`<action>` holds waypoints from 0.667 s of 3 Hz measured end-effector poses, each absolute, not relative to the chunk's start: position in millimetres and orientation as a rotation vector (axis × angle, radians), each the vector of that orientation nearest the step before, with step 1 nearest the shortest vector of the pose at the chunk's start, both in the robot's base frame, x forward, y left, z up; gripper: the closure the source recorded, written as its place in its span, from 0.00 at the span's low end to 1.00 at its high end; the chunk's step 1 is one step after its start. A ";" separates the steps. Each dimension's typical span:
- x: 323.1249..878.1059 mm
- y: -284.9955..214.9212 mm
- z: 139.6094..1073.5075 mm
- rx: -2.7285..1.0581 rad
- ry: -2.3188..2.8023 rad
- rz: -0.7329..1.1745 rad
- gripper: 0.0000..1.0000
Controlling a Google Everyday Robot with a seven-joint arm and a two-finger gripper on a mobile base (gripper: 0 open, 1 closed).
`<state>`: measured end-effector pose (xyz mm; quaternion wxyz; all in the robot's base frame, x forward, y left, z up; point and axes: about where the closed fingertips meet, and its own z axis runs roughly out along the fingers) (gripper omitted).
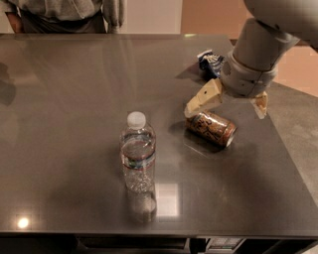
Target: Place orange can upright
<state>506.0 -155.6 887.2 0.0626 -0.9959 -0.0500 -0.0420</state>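
**Orange can lies on its side beneath open end effector**

An orange can [211, 128] rests on its side on a dark, glossy table [74, 74], right of centre in the frame, one silver end turned toward the lower right. Directly above it hangs the robot's end effector [225, 114], its two pale fingers [202, 99] spread wide to either side of the can and holding nothing. The left-of-frame fingertip sits close by the can's upper left end; whether it touches cannot be told from here. The grey arm [258, 49] comes down from the upper right corner.

A clear water bottle [138, 154] with a white cap stands upright in the lower centre-left, well apart from the can. A dark blue and white snack bag [211, 62] lies toward the upper right, partly hidden behind the arm. A person [64, 12] in grey stands at the table's far edge, upper left.
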 end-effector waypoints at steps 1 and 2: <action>503.4 -158.2 875.4 -3.011 -0.286 -0.121 0.00; 500.7 -160.6 867.1 -3.017 -0.420 -0.125 0.00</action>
